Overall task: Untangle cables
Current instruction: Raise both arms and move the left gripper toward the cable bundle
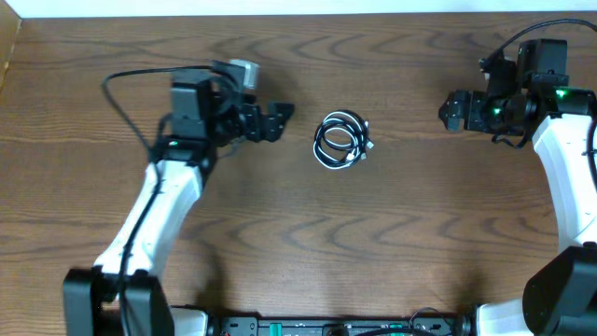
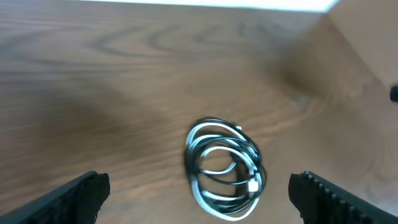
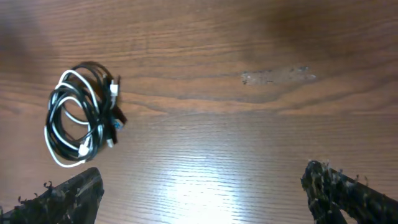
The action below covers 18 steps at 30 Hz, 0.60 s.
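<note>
The cables (image 1: 342, 140) lie in one small coiled bundle of black and white cords at the middle of the wooden table. My left gripper (image 1: 276, 121) is open and empty, just left of the bundle, pointing at it. In the left wrist view the bundle (image 2: 224, 168) lies between and ahead of the open fingers (image 2: 199, 196), slightly blurred. My right gripper (image 1: 451, 109) is open and empty, well to the right of the bundle. In the right wrist view the bundle (image 3: 82, 115) lies at the far left, above the left finger of the open jaws (image 3: 205, 193).
The wooden table (image 1: 298, 243) runs to a white edge at the back. A thick black arm cable (image 1: 121, 93) loops off the left arm. A faint smudge (image 3: 277, 76) marks the table in the right wrist view.
</note>
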Tool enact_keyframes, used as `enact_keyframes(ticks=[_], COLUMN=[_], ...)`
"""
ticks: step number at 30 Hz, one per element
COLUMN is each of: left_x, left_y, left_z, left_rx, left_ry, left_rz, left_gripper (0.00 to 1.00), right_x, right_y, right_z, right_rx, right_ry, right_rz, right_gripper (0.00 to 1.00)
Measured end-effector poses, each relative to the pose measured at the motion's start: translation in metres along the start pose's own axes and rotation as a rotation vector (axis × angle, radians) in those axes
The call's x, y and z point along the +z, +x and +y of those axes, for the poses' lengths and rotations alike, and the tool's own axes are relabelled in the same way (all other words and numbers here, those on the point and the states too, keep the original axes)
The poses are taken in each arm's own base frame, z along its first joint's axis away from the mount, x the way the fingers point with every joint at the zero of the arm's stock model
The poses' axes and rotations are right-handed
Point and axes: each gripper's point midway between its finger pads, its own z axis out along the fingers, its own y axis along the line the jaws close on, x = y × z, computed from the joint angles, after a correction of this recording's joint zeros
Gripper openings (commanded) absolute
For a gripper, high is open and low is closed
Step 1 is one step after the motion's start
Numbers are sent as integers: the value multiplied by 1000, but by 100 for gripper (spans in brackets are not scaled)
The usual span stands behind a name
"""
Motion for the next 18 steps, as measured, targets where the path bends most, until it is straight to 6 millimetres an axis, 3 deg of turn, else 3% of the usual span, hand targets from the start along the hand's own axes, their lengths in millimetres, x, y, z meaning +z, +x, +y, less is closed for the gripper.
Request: enact_keyframes(ticks=[6,13,18], left_x=[48,82,97], left_y=[21,49,68], left_z=[-28,-17,-6], left_rx=[59,59,26], left_ry=[83,17,-8], left_rz=[46,103,145], left_gripper=[99,99,98], right_x=[5,24,26], right_y=[1,6,5], right_z=[-9,-27,-29], right_rx=[13,30,35], right_ry=[43,113,125], right_rz=[13,53,52], right_gripper=[99,99,99])
